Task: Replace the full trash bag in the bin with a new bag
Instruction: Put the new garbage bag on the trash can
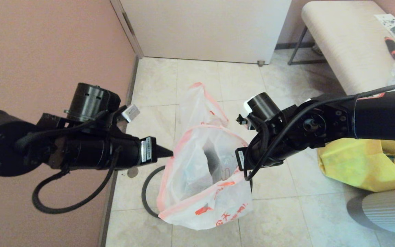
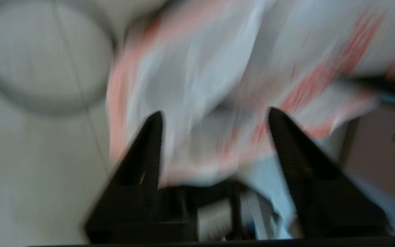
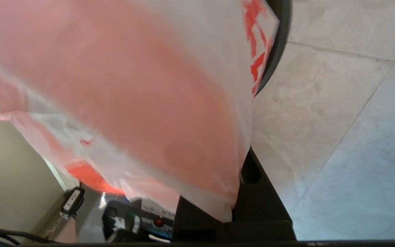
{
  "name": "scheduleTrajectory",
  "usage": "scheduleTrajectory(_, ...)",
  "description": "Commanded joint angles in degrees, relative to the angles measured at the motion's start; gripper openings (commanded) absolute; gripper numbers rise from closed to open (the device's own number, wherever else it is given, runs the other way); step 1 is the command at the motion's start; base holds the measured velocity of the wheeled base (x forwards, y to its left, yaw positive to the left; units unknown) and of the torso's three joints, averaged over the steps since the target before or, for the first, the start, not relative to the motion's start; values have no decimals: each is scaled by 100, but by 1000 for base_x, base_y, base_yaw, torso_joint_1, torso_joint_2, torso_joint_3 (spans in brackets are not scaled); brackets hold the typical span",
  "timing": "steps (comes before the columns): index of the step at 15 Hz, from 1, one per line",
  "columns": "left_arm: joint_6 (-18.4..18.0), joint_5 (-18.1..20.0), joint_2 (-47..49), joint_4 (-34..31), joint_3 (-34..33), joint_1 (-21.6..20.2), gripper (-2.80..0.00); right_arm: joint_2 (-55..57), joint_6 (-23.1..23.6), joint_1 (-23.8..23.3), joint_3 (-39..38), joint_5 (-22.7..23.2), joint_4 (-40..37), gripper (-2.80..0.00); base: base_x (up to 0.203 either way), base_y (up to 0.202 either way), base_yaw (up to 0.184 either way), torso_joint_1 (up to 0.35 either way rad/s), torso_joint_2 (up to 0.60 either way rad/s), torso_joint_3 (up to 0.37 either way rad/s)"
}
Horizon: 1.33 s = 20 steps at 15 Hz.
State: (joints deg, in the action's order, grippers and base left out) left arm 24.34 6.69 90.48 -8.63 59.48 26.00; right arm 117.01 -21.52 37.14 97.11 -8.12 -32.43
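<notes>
The new bag (image 1: 201, 192), thin white plastic with a pink-orange rim and red characters, hangs with its mouth open between my two arms, one handle (image 1: 201, 99) standing up behind. It hangs over the bin's ring (image 3: 281, 41), which shows dark past the plastic. My left gripper (image 2: 214, 115) is open at the bag's left rim (image 1: 168, 153), the plastic lying loose between its fingers. My right gripper (image 3: 235, 202) is shut on the bag's right rim. The bin's black ring (image 1: 144, 195) lies on the floor, showing to the left. The full trash bag is out of view.
A yellow fabric tote (image 1: 362, 164) sits on the tiles to the right, a padded bench (image 1: 348, 44) behind it. The pink wall (image 1: 46, 44) runs close on the left, a white door (image 1: 204, 27) stands at the back. A grey ribbed object (image 1: 389, 212) lies near right.
</notes>
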Motion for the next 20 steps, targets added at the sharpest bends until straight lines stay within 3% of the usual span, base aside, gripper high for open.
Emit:
scheduleTrajectory(1,487,3,-329,-648,-275,261,-280,42,-67,-16,-7,3,161,-280,0,0,0,0,0,0)
scheduleTrajectory(3,911,174,-283,-1564,-357,559,-280,78,-95,-14,1,87,544,-280,0,0,0,0,0,0)
scheduleTrajectory(7,1214,954,319,-1638,-445,409,-280,299,-104,-14,1,248,1239,-280,0,0,0,0,0,0)
scheduleTrajectory(9,1345,1098,734,-1440,-435,391,-280,393,-98,-5,14,267,1436,-280,0,0,0,0,0,0)
scheduleTrajectory(12,1523,1115,1198,-652,-587,262,-280,341,-107,4,-13,267,1423,-280,0,0,0,0,0,0)
scheduleTrajectory(15,1617,1099,1120,-530,-663,242,-280,314,-107,-31,1,258,1432,-280,0,0,0,0,0,0)
scheduleTrajectory(16,1748,1080,1054,-518,-666,201,0,305,-107,-31,1,258,1433,-280,0,0,0,0,0,0)
scheduleTrajectory(20,1952,991,893,-43,-807,19,0,279,-107,-25,1,258,1435,-280,0,0,0,0,0,0)
